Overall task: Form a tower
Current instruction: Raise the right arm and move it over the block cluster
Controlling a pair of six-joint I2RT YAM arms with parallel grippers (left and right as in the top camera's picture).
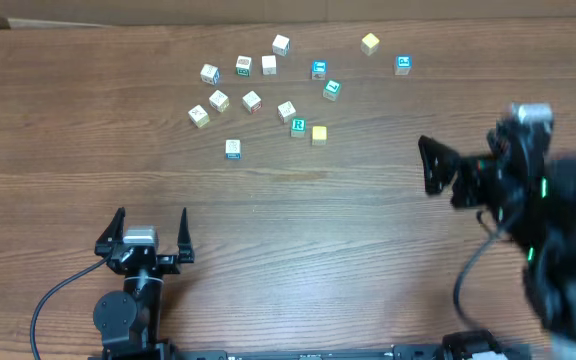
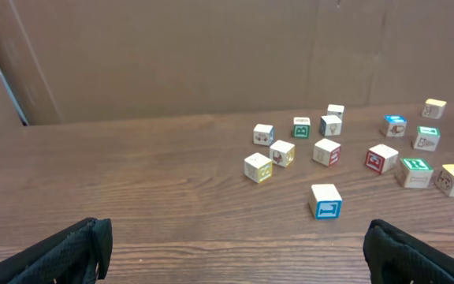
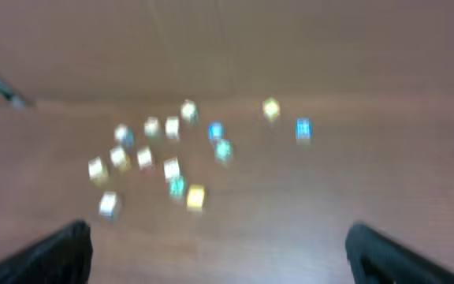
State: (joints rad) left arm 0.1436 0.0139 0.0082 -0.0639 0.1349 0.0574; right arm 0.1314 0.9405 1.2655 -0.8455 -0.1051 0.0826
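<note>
Nearest us, the left gripper sits low over the table, well short of the R cube and off to its left. Its jaws are spread wide and hold nothing. The right gripper hangs to the right of the R cube, a little nearer us, pointing towards it. It is also fully open and empty, and its wrist view is too blurred to read any letters.

We see no tower yet. Every one of the cubes lies singly on the wood, so we judge the task to be at its very start, at the reach for a first block.

A yellow cube sits just right of the R cube. A blue-edged cube lies alone to the left of the R cube and nearer us. The main scatter lies beyond the R cube and to its left. A second yellow cube and a blue cube sit farthest out, beyond it to the right.

We think the next move calls for one block with free space at its sides. The blue-edged cube looks easiest, and the jaws should come down squarely over two opposite faces.
</note>
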